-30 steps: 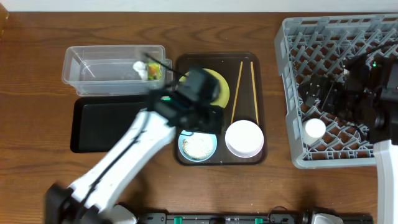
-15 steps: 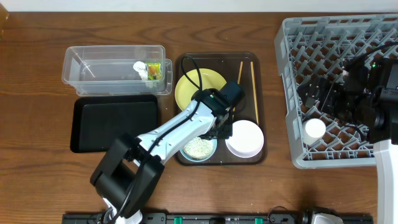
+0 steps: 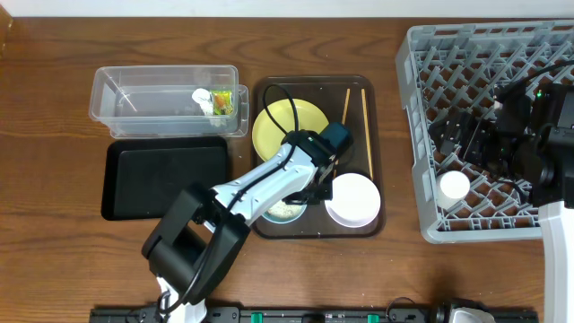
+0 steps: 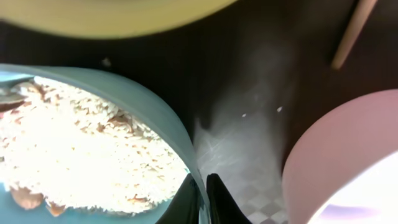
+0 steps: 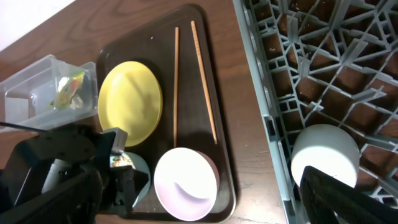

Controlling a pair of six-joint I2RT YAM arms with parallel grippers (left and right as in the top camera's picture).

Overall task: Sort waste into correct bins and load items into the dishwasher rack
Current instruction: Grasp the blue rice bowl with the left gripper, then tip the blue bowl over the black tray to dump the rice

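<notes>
Left wrist view: left hand (image 4: 202, 198) is nearly closed, pinching the right-side rim of the light blue bowl (image 4: 168, 121) at bottom centre, with the rice (image 4: 81, 149) frame-left of the pinch and the white bowl (image 4: 336, 162) just beside at right, so probably lift leftward.

The wooden desk (image 3: 54, 135) carries four things directly. A dark brown serving tray (image 3: 374, 126) lies right beneath the left jaws. To the left of those jaws and farther out sits a clear tub (image 3: 152, 99), its end just beside the brown tray. A shallow black tray (image 3: 161, 179) lies to their left, along the tub's near side. A big grey rack (image 3: 417, 117) lies beneath the right jaws, with a strip of desk showing between it and the brown tray.
</notes>
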